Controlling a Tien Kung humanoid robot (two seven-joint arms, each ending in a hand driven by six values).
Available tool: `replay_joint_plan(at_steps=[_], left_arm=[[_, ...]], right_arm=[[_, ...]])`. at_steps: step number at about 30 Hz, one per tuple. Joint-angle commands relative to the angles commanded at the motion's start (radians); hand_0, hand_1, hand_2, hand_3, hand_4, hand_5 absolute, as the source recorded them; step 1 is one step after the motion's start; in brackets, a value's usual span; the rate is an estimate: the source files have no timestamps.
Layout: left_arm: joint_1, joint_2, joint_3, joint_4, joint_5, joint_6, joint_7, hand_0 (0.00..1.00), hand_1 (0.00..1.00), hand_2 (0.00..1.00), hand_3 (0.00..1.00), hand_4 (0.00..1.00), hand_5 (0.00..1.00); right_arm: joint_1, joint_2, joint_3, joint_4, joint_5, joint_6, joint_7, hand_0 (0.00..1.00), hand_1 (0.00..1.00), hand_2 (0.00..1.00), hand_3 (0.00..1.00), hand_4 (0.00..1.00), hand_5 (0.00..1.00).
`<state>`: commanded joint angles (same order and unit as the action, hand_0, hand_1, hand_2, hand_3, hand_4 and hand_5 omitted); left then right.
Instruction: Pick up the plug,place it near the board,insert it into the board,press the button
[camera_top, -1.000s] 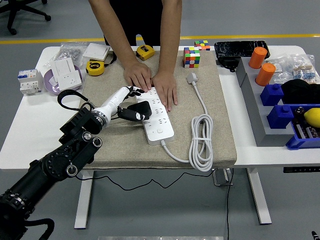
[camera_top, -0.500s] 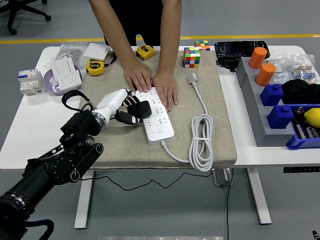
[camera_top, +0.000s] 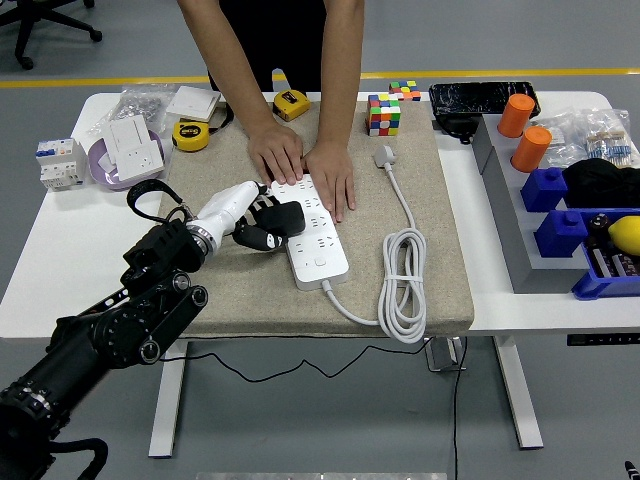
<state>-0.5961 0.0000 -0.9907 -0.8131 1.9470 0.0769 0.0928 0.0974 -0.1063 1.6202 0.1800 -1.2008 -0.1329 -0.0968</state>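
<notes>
A white power strip (camera_top: 312, 232) lies on the beige mat (camera_top: 250, 290), with its white cable (camera_top: 404, 285) coiled to the right. My left hand (camera_top: 250, 212), white with black fingers, is shut on the black plug (camera_top: 280, 219), which sits over the strip's left edge near its middle sockets. A person at the far side presses both hands (camera_top: 305, 165) flat on the strip's far end. The strip's button is at its near end (camera_top: 319, 266). My right hand is out of view.
Two yellow tape measures (camera_top: 190, 135) and a Rubik's cube (camera_top: 384, 114) sit near the mat's far edge. White sockets and a breaker (camera_top: 60, 163) lie far left. Grey and blue bins (camera_top: 560, 215) with orange cylinders fill the right side.
My left hand has shifted the black plug slightly up and right, still over the strip's left edge. The person's hands have stayed put.
</notes>
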Motion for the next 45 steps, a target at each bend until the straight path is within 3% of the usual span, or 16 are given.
replay_joint_plan(at_steps=[2,3,8,9,29,45], left_arm=[[0.000,0.000,0.001,-0.001,-0.009,-0.005,0.000,0.319,0.476,0.483,0.510,0.779,0.199],[0.001,0.000,0.001,-0.002,-0.011,-0.006,0.000,0.272,0.244,0.251,0.334,0.758,0.296],[0.005,0.000,0.002,-0.002,-0.041,-0.015,-0.002,0.272,0.244,0.251,0.334,0.758,0.296],[0.006,0.000,0.002,-0.001,-0.049,-0.017,-0.003,0.252,0.110,0.151,0.241,0.736,0.376],[0.010,0.000,0.002,0.015,-0.068,-0.008,-0.016,0.237,0.069,0.131,0.219,0.734,0.399],[0.012,0.000,-0.007,0.007,-0.147,-0.004,-0.034,0.239,0.066,0.131,0.218,0.729,0.415]], right_arm=[[-0.001,0.000,0.000,0.000,-0.001,0.000,0.000,0.767,0.770,0.767,0.828,0.998,0.998],[-0.001,-0.001,0.001,0.000,-0.002,0.000,0.000,0.767,0.770,0.768,0.829,0.998,0.998],[-0.004,0.000,0.000,0.000,-0.002,0.000,-0.001,0.767,0.770,0.768,0.829,0.998,0.998],[-0.004,0.000,-0.001,0.000,-0.002,0.001,-0.001,0.767,0.770,0.768,0.827,0.998,0.998],[-0.006,-0.002,-0.002,0.000,-0.001,0.001,0.000,0.766,0.770,0.768,0.829,0.998,0.998],[-0.003,0.000,0.001,0.000,-0.002,0.001,0.000,0.767,0.770,0.768,0.828,0.998,0.998]])
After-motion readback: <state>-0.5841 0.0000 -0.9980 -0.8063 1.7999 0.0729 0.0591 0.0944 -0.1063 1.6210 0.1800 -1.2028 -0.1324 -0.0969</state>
